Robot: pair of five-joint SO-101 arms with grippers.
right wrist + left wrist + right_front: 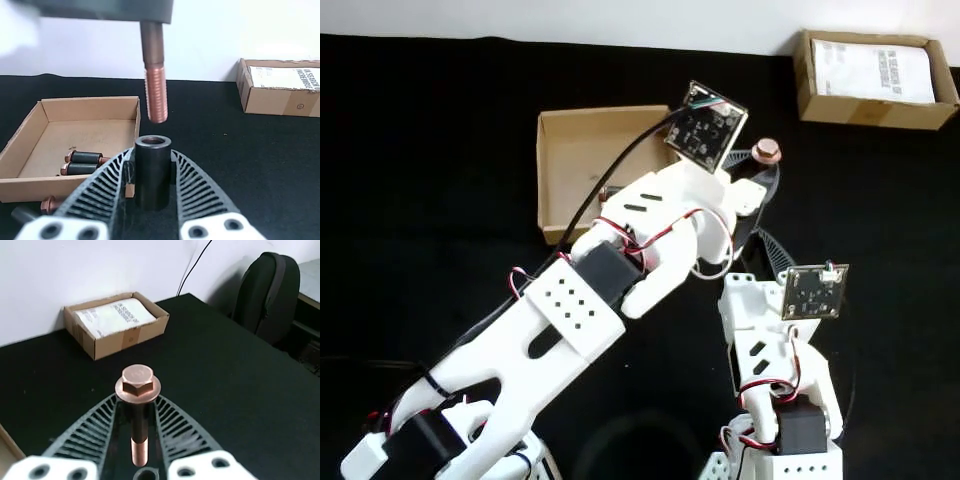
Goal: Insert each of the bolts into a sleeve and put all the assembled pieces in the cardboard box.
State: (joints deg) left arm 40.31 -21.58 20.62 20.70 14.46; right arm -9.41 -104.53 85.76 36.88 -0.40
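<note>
Copper-coloured and shiny, the bolt [138, 415] has a six-sided head on a round flange, a smooth shank, and thread on its lower end. You see it pinched between the fingers of the left gripper [137, 400], which are closed on the shank just under the flange. In the right wrist view its threaded tip hangs just above the open hole of the sleeve [153, 172], apart from it and not yet inside. The sleeve is a black, matt cylinder standing upright, and the right gripper [153, 155] is closed around its sides. Near them you find the cardboard box [90, 107], with two assembled pieces [82, 162] lying on its floor. One spare bolt [49, 204] lies just outside the box wall, on the black table [240, 150].
</note>
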